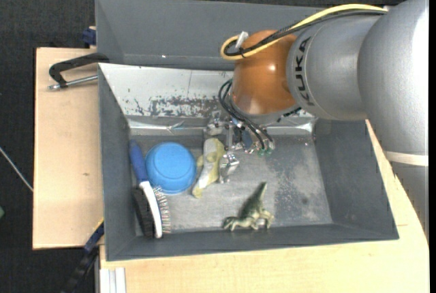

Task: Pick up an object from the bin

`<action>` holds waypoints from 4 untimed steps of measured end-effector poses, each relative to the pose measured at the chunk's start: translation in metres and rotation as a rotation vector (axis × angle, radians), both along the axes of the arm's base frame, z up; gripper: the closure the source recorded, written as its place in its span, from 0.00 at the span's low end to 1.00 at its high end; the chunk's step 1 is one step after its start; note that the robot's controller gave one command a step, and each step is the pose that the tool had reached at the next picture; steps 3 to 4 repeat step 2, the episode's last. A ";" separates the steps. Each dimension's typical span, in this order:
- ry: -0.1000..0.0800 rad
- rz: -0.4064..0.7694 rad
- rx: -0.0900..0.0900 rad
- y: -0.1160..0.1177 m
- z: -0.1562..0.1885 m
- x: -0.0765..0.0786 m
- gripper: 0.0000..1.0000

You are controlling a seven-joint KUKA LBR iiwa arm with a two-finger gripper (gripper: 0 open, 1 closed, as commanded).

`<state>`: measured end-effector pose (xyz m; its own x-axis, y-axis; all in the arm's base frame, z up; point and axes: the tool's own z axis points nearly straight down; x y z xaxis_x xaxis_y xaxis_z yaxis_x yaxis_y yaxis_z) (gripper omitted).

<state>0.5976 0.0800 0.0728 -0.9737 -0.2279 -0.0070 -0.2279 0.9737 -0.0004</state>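
My gripper (229, 148) hangs below the orange wrist cover, near the middle of the bin's back part. Its tip is down against the upper end of a pale yellow, banana-shaped thing (206, 174) that lies lengthwise on the bin floor. I cannot tell whether that thing is gripped or only touched. A round blue bowl (170, 167) sits just left of the yellow thing. A small green toy dinosaur (253, 214) lies to the front right of the gripper.
A brush with a blue handle and a black-and-white bristle head (146, 202) lies along the left wall. The arm and its orange cover hang over the bin's back right. Bare floor stretches to the right of the dinosaur.
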 end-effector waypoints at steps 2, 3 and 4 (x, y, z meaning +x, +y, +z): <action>-0.009 0.004 0.001 -0.014 0.143 -0.009 1.00; -0.009 0.004 0.001 -0.014 0.143 -0.009 1.00; -0.009 0.004 0.001 -0.014 0.143 -0.009 1.00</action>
